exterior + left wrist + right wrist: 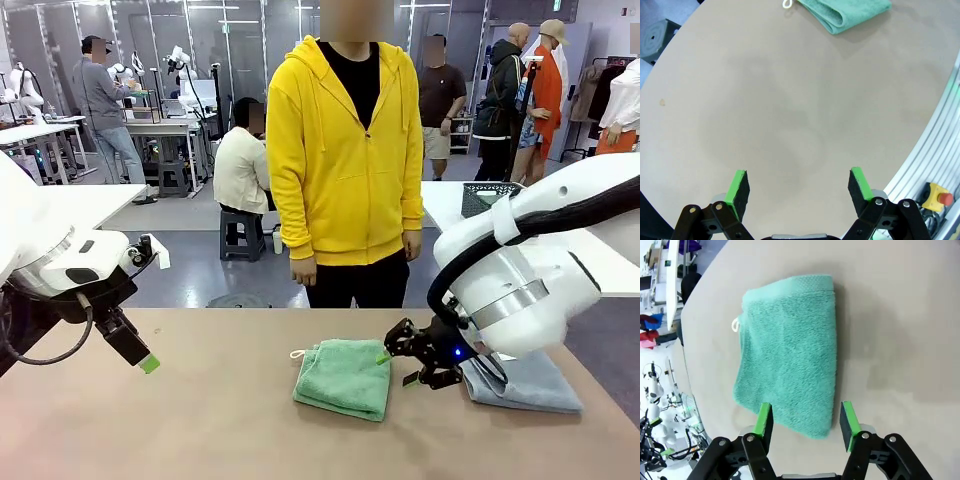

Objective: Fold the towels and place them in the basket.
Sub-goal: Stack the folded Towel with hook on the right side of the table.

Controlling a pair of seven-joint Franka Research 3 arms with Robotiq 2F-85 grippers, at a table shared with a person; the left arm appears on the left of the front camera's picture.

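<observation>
Hovering at a folded sea-green towel [344, 377], the right claw [400, 365] gapes unladen; the left claw [147, 363] hangs released; a grey-blue towel [535, 385] lies beside on the table [200, 430].

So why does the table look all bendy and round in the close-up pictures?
The wrist cameras' wide-angle lenses curve straight lines: in the left wrist view the table edge bows into an arc; in the right wrist view it bends behind the green towel. The front view keeps the edge straight, lit evenly with soft shadows.

A sea-green towel [344, 377] lies folded flat on the worktop; right of it, a grey-blue towel [535, 385]; a dark mesh basket [487, 197] sits well behind.
</observation>
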